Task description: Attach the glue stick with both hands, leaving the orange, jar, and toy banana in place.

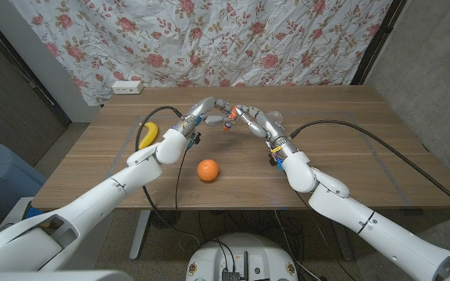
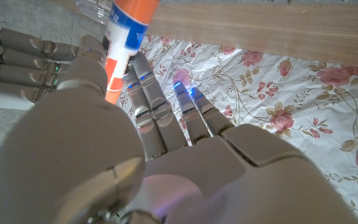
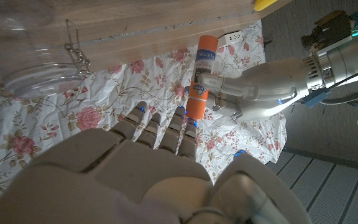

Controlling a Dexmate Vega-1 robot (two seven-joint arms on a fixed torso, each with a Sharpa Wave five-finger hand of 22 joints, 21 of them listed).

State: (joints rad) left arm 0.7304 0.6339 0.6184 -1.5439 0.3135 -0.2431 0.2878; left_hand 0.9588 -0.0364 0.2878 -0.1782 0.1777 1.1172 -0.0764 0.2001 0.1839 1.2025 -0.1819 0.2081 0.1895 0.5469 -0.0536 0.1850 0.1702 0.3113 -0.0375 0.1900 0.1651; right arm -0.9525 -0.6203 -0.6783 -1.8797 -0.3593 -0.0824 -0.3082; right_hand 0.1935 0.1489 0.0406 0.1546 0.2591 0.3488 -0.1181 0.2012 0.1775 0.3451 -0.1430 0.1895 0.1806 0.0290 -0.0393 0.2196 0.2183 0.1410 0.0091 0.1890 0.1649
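Above the table, orange-and-blue glue stick [image 3: 199,87], apparently pinched by left hand [image 1: 204,112]

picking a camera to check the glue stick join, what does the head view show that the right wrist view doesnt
Head view alone: the orange on the bare table nearer the robot than both hands, and the whole toy banana beside the left arm.

Right wrist view alone: the clear jar's wire clasp, and the glue stick close up with its label.

Both: the left robot hand holding the glue stick, the right robot hand, the clear jar, the white power strip, the table and the floral cloth.
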